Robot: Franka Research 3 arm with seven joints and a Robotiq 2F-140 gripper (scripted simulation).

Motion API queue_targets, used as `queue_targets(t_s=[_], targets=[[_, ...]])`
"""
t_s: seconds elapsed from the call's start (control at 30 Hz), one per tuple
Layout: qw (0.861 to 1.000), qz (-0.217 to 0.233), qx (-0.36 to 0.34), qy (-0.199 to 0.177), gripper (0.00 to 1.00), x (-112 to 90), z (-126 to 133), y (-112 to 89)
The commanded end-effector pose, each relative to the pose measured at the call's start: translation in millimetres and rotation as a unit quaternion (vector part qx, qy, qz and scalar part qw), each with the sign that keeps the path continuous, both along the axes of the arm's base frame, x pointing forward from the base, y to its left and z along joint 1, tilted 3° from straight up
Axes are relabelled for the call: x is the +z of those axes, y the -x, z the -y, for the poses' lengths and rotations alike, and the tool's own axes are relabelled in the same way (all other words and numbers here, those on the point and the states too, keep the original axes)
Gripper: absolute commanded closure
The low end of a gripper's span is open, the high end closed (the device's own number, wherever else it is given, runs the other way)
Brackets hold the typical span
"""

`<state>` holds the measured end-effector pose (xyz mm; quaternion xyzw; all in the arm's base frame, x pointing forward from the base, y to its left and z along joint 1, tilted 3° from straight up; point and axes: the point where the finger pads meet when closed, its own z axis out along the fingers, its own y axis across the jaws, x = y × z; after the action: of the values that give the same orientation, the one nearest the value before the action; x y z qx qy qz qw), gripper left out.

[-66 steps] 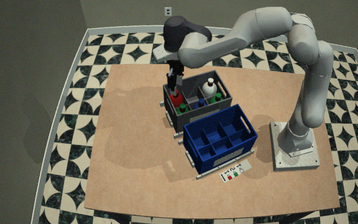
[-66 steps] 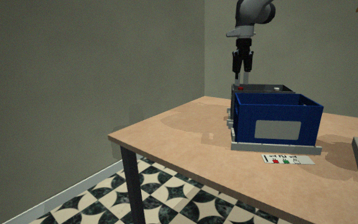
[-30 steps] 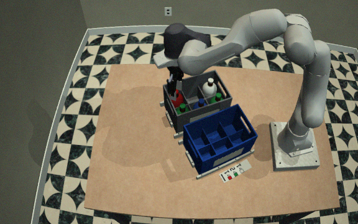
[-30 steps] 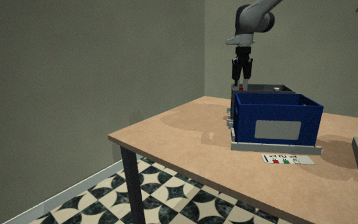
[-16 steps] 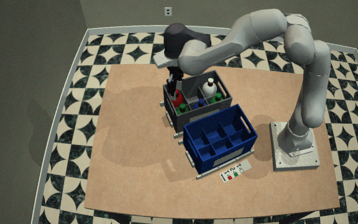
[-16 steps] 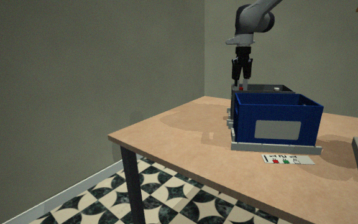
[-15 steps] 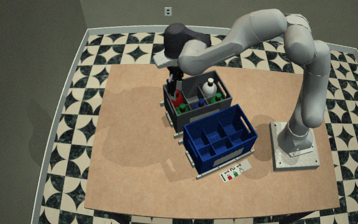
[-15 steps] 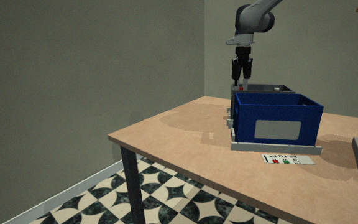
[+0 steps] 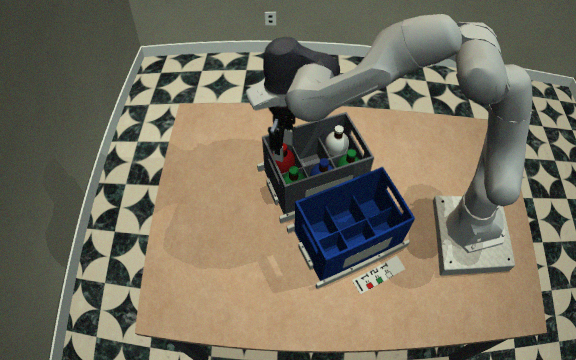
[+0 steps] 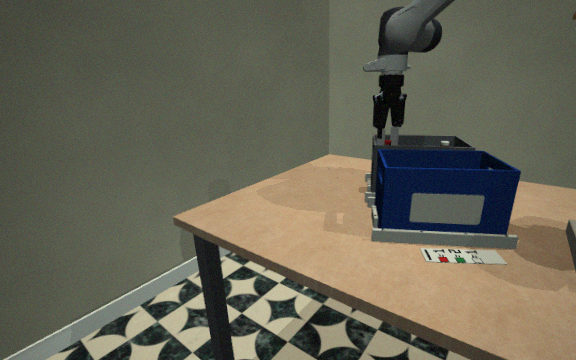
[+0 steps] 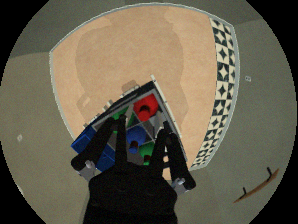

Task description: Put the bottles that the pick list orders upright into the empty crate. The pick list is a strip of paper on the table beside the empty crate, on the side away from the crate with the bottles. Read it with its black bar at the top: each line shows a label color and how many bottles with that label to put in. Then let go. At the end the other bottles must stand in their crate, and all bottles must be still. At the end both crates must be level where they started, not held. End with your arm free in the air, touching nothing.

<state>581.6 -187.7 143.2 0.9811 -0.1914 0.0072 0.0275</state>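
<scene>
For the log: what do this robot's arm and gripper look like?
The arm has smooth, rounded light-grey links, with a darker charcoal wrist section. It rises from a pale grey square base plate with bolt holes. The gripper is black, with two slim linkage fingers. No cables or markings show.
</scene>
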Motion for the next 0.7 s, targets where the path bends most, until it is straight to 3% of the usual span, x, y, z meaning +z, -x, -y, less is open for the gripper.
queue_targets(t_s=[0.0,0.3,0.33,0.67], targets=[[1.000,-0.001,0.000,0.001,0.62,-1.7,2.1,1.1],[1.000,-0.001,0.000,0.001,0.62,-1.7,2.1,1.1],[1.000,-0.001,0.000,0.001,1.00,0.6,2.0,1.1],[1.000,-0.001,0.000,0.001,1.00,0.6,2.0,1.1]])
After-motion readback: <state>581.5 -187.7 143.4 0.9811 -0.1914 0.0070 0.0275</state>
